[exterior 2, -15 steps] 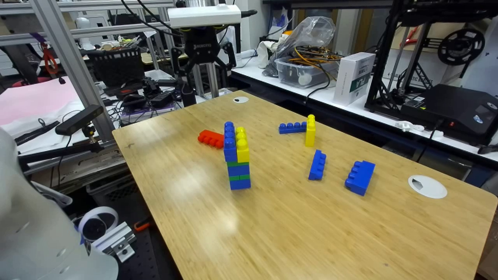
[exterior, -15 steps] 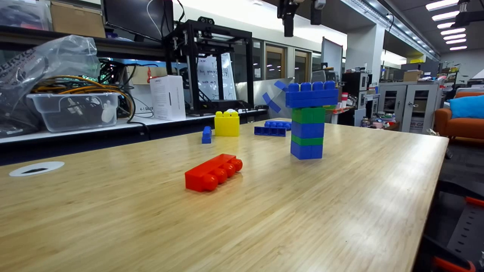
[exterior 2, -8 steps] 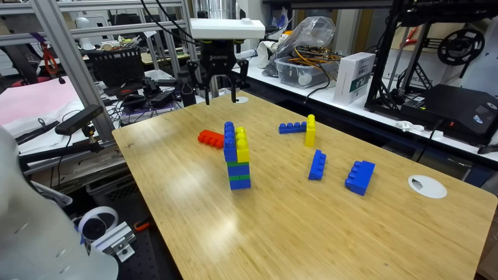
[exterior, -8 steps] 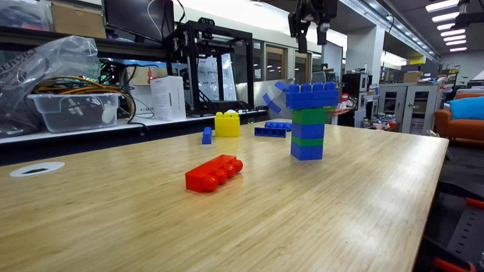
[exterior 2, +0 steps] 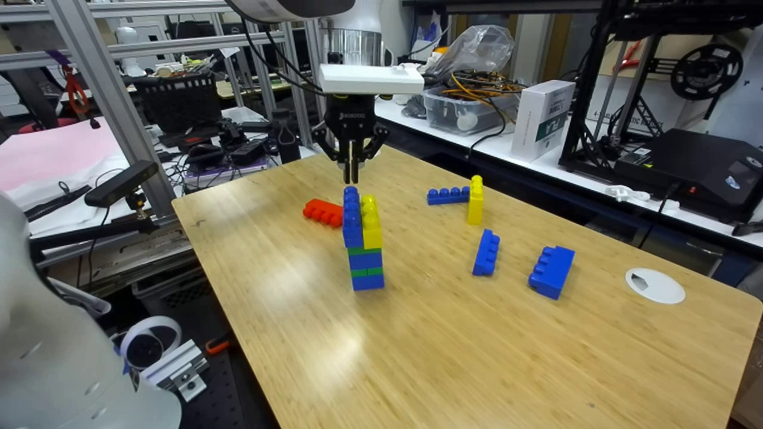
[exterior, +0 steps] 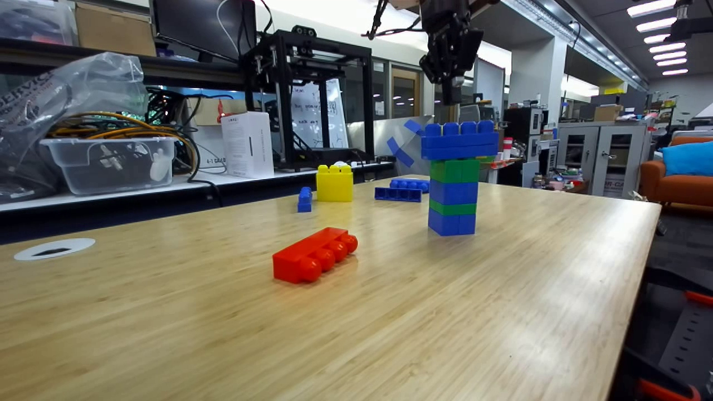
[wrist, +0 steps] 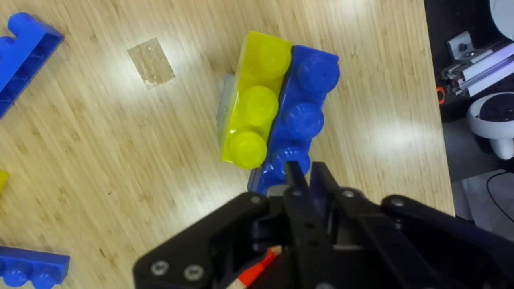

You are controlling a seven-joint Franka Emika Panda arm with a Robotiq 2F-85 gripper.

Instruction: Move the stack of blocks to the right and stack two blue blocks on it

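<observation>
Stack of blocks upright on left half of table in an exterior view, top blue brick left, top yellow brick right, side by side. Gripper above, clear of it, jaws nearly together, thin gap between. To the right, a loose blue block, then a wider blue block. Third blue block far side, just left of the lone yellow brick. Red brick beyond the stack.
</observation>
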